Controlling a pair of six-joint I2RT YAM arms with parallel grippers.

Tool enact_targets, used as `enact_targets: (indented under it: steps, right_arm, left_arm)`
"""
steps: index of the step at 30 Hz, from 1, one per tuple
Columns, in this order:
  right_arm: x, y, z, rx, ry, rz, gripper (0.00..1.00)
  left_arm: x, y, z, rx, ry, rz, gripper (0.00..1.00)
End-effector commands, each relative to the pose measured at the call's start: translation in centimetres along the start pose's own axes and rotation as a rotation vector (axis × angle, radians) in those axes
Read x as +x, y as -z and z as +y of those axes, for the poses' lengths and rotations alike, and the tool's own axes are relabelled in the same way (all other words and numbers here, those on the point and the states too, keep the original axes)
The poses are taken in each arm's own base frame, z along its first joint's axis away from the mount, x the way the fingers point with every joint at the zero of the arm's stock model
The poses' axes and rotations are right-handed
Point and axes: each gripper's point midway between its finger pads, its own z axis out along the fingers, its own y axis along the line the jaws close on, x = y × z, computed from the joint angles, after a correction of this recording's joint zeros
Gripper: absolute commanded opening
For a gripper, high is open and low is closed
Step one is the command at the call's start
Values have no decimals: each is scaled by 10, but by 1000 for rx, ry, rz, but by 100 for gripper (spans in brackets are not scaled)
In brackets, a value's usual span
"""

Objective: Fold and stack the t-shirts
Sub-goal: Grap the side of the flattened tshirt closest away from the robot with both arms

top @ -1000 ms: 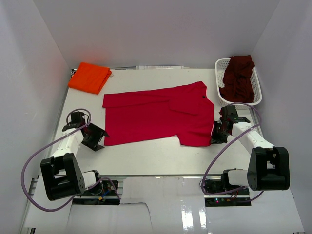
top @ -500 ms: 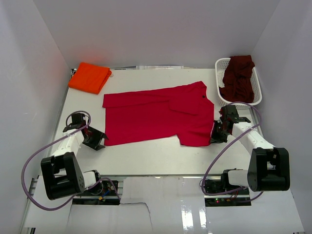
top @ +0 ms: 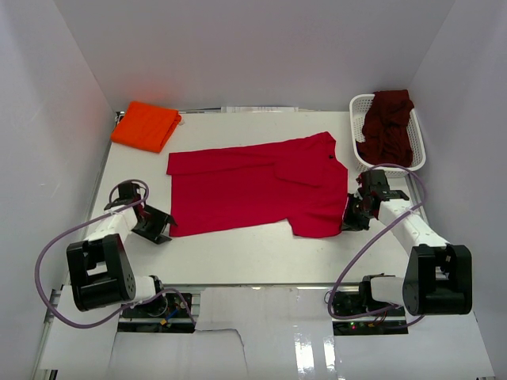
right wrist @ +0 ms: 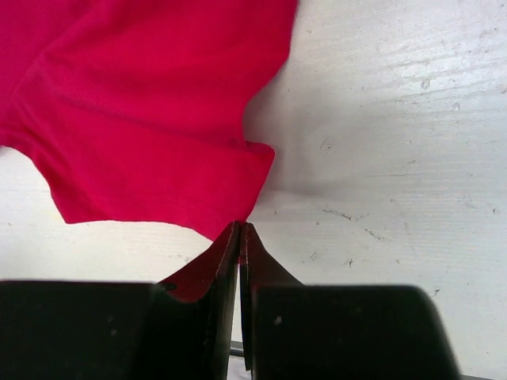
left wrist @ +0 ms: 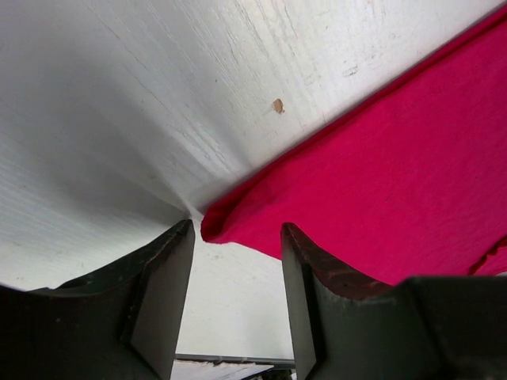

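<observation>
A bright red cloth t-shirt (top: pixel 253 186) lies spread flat on the scuffed white counter (top: pixel 238 249), with white walls (top: pixel 238 47) around. At its near-left corner the left gripper (left wrist: pixel 235 237) gapes astride the hem. At its right corner the right gripper (right wrist: pixel 239 231) is pressed closed, hold unclear.

Red t-shirt (top: pixel 253 186): bright red, plain.
Orange t-shirt (top: pixel 146 125): bright orange, plain.
Maroon t-shirt (top: pixel 386 127): dark red-brown, plain.
Basket (top: pixel 356 119): white, criss-cross holes.
Worktop (top: pixel 238 249): white, small scratches, one brown speck (left wrist: pixel 278 105).
Jaws: black.
Arms (top: pixel 412 226): white with black joints.
Cables (top: pixel 36 279): purple.
Walls (top: pixel 253 47): plain white.
</observation>
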Motion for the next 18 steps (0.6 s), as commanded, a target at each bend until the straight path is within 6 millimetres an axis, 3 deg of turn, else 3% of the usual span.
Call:
enact_targets:
  steps: [1, 7, 11, 17, 18]
  right_arm:
    - [-18, 17, 13, -41, 22, -56, 8]
    - [-28, 29, 20, -56, 29, -81, 8]
    - [-32, 34, 22, -60, 29, -87, 8]
    - [-33, 36, 26, -76, 32, -88, 8]
    - [-34, 37, 26, -76, 32, -92, 8]
  left_arm:
    - [-5, -2, -5, 19, 8, -11, 57]
    - [-2, -8, -2, 29, 20, -8, 52]
    - [0, -11, -2, 38, 20, 1, 29]
    - [2, -15, -1, 36, 17, 22, 10]
    - [3, -15, -1, 37, 18, 25, 0]
